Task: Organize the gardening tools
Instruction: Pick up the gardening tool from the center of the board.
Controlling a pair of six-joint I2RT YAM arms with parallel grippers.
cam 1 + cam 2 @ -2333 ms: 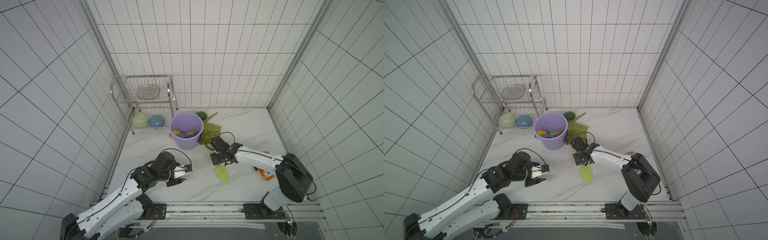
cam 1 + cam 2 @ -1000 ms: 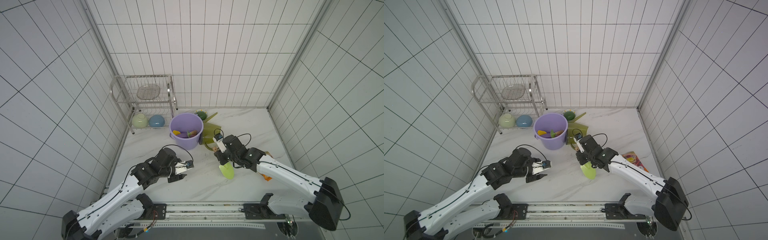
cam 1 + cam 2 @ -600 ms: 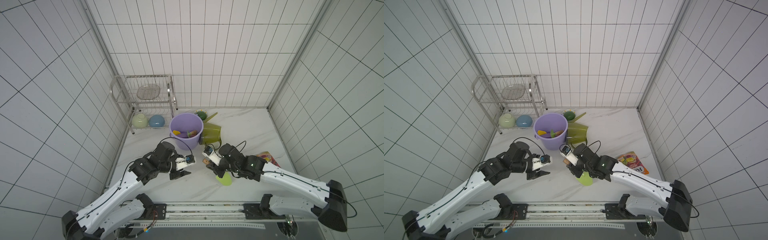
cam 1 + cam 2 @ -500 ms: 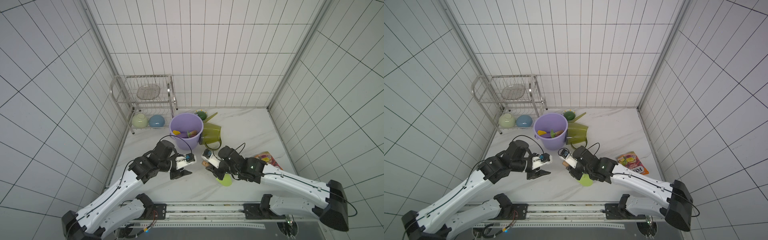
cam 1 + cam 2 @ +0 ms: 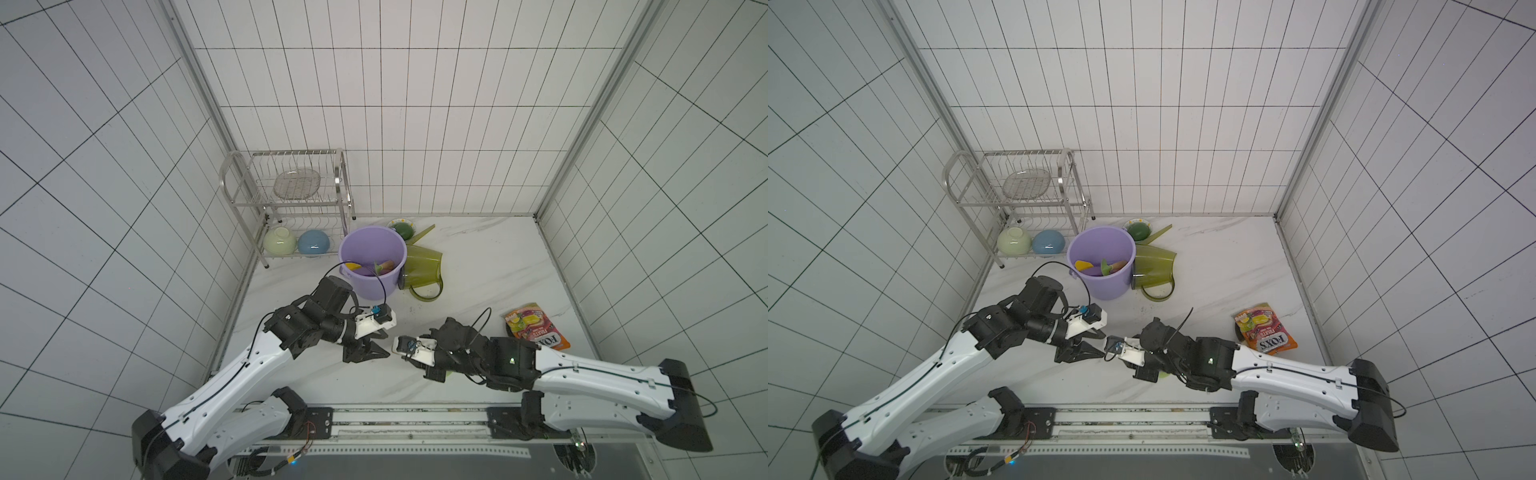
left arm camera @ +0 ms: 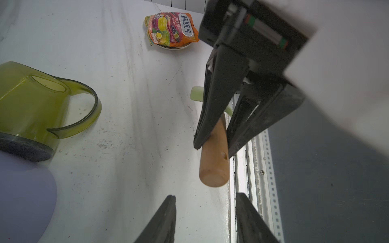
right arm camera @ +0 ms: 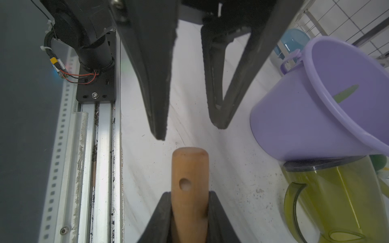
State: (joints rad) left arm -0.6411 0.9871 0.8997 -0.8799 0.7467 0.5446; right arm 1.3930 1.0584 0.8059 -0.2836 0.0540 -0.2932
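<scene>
Trowel in hand: the pale green trowel (image 7: 189,185) is off the table (image 5: 478,257), near its front edge, with the wooden handle end pointing at the other arm.
Right hand: the right hand (image 6: 213,150) is clamped on the wooden handle, the butt sticking out past the jaw tips.
Left hand: the left hand (image 7: 189,131) has its jaws moderately apart and holds nothing. The tips sit just short of the handle's butt, lined up with it but not touching.
Step, as judged: a pass from right to left, grip not yet taken.
Already stowed: the purple bucket (image 5: 1104,286) holds the yellow trowel (image 5: 1084,264) and the bright green trowel (image 5: 1106,268). A pinkish handle shows beside them, but its blade cannot be made out against the purple.
Left to do: this trowel has to reach the bucket. The watering can (image 5: 419,270) appears to lie on its side on the table, base against the bucket, and probably wants setting right.
Progress, as judged: well past halfway.
Not tools: the snack bag (image 5: 536,330) lies well apart, toward the right.
</scene>
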